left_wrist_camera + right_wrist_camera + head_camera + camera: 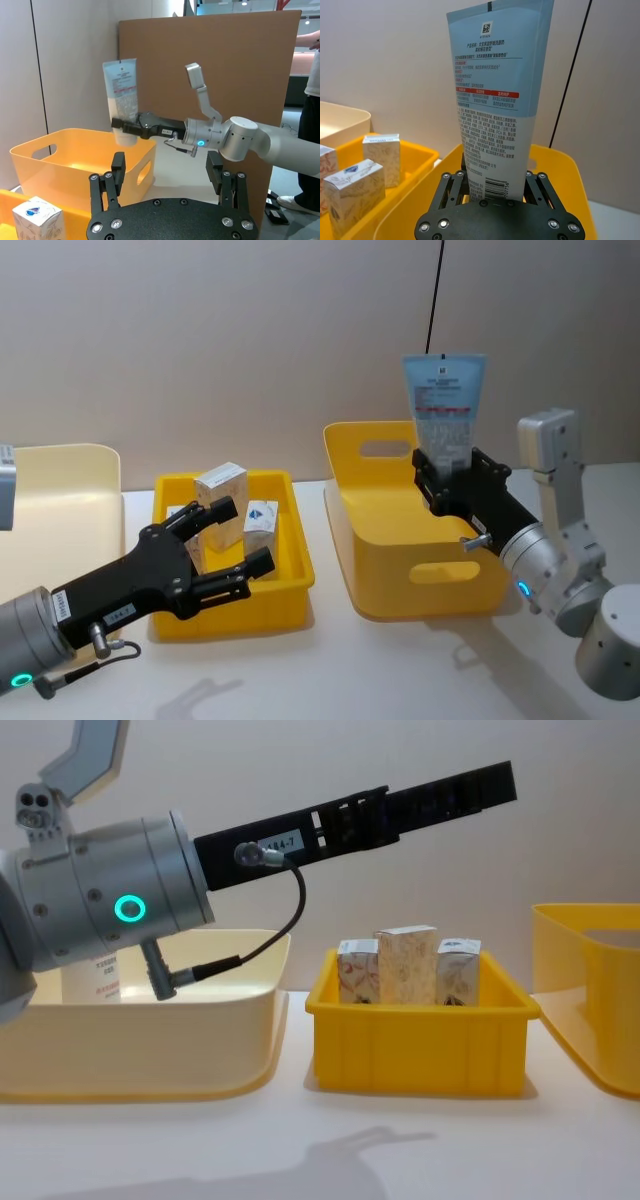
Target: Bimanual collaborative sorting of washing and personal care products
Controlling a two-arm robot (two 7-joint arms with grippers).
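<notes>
Aloft, smooth flat-ended plastic tube [445,400].

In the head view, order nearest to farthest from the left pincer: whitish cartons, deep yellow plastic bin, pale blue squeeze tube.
1. Whitish cartons, beside the left pincer.
2. Deep yellow plastic bin, centre-right.
3. Pale blue squeeze tube, farther right, in the right pincer.

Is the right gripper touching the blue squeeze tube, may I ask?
Touching: the right wrist view shows the fingers of the right gripper clamping the squeeze tube.
</notes>
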